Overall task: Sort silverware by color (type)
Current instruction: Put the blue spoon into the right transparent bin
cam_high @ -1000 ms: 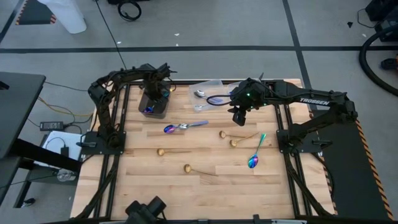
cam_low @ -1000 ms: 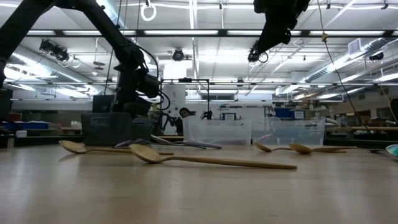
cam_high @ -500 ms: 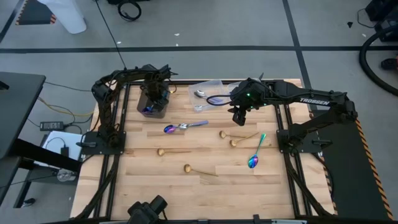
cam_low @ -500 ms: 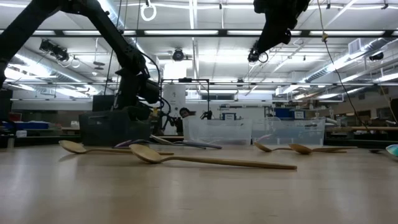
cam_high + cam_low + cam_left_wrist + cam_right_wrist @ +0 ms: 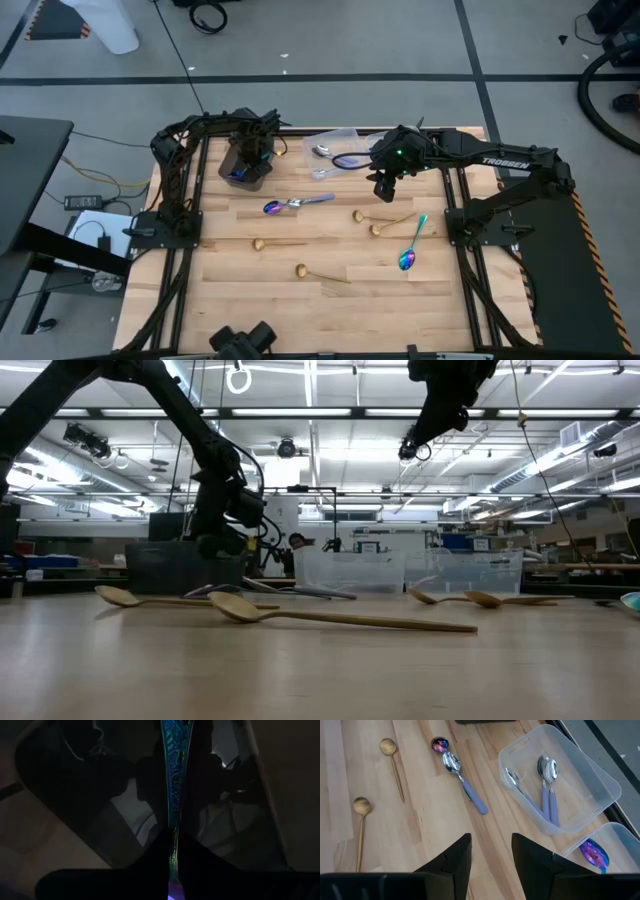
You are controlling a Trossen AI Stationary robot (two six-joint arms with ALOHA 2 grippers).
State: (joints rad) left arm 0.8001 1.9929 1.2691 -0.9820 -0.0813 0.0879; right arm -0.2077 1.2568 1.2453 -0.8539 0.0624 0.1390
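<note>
1. Overhead, I see the left gripper point(image 5: 250, 160) over the dark tray point(image 5: 240, 172); spoons point(image 5: 300, 203) lie scattered on the table point(image 5: 240, 290).
2. Left wrist: jaws pinch an iridescent spoon point(image 5: 173, 780).
3. Right wrist: right gripper point(image 5: 491, 855) hangs parted, empty, near the clear containers point(image 5: 580, 790).

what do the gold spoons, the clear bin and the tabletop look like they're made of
Gold spoons: probably metal with a matte brass-like finish, showing only soft highlights. Clear bin: seemingly thin translucent plastic, since the spoons inside show through its walls. Tabletop: light wood planks, with visible grain and seams, perhaps butcher block.
</note>
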